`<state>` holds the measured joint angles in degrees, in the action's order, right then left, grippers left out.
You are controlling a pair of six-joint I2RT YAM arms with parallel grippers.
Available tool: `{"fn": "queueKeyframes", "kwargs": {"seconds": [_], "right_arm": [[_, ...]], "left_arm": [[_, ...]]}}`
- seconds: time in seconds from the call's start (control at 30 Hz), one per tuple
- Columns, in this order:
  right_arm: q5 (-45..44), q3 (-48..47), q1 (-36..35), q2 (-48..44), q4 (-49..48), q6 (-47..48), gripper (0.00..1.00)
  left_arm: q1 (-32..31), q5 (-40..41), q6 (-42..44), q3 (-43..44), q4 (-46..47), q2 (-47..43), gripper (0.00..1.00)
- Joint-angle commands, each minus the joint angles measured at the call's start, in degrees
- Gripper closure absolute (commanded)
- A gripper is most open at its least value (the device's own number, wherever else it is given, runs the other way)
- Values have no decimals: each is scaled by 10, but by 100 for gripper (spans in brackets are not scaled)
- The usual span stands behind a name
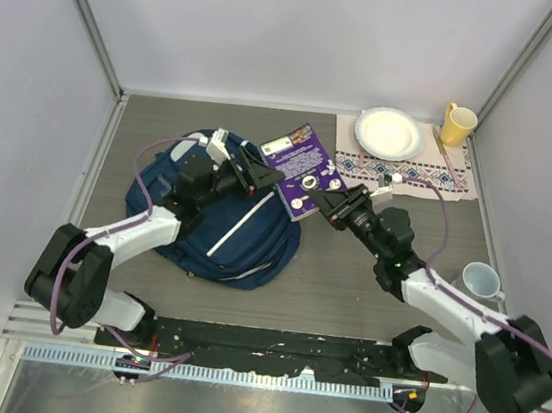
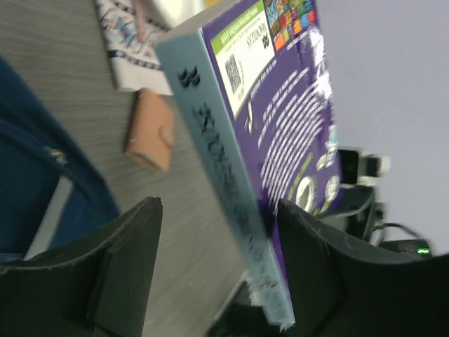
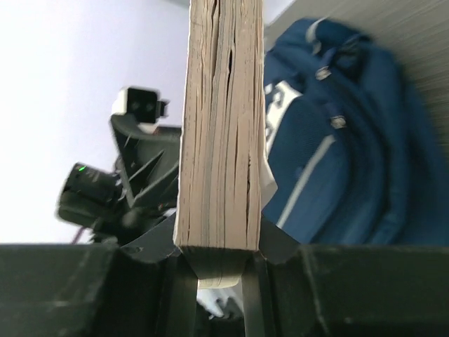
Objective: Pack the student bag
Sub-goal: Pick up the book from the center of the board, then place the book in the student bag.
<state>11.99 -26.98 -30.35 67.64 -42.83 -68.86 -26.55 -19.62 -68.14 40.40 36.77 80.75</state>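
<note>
Your main risk is a dropped book (image 1: 301,169). Only the right tool (image 1: 329,205) is clenched on it, pinching the edge of the page block in a narrow bite. Most of the book's weight hangs away from that pinch, so it may pivot, or the pages may fan and slide out.

The left tool (image 2: 221,217) is released. Its fingers stand on either side of the spine end with a clear gap on one side, so it gives no support. If you swing either arm now, a loose finger could knock the book askew.

The student bag (image 1: 218,225) lies on the left half of the surface, just beside the book. You can't make out an open compartment in any view. Pushing the book against closed fabric would likely shove the bag or buckle the cover.

A tan wallet (image 2: 149,133) lies on the surface close to the book, near the patterned placemat (image 1: 407,167), so a fall could land on it.

Both arms reach inward from the near edge and meet above the middle of the surface. The left forearm passes over the bag, and the right comes in from the near-right corner. The tools face each other with the book between them, cover up.
</note>
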Motion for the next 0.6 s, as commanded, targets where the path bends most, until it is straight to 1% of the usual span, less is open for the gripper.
{"fn": "queueKeyframes", "kwargs": {"seconds": [0.0, 0.07, 0.1, 0.17, 0.2, 0.27, 0.3, 0.33, 0.37, 0.47, 0.57], "right_arm": [[-179, -25, 2, -113, 225, 105, 99], [-217, -32, 9, -151, 298, 118, 99], [-239, -32, 13, -163, 314, 126, 99], [-246, -33, 21, -183, 345, 130, 99], [-244, -33, 28, -187, 352, 130, 99], [-236, -33, 33, -192, 367, 132, 99], [-227, -32, 35, -195, 369, 131, 99], [-224, -28, 35, -196, 369, 131, 99], [-220, -26, 35, -200, 369, 132, 99], [-218, -19, 36, -208, 373, 130, 99], [-214, -19, 38, -211, 380, 130, 99]], "left_arm": [[-8, 22, 197, 59, -298, -68, 29], [-15, 70, 254, 88, -367, -76, 29], [-25, 86, 299, 96, -436, -78, 29], [-43, 137, 336, 116, -482, -79, 29], [-67, 153, 365, 122, -512, -79, 29], [-93, 192, 391, 136, -532, -78, 29], [-120, 220, 410, 141, -556, -70, 29], [-133, 240, 421, 148, -570, -65, 29], [-155, 277, 432, 157, -580, -60, 29], [-180, 325, 455, 172, -615, -34, 31], [-193, 339, 464, 176, -624, -21, 32]]}}
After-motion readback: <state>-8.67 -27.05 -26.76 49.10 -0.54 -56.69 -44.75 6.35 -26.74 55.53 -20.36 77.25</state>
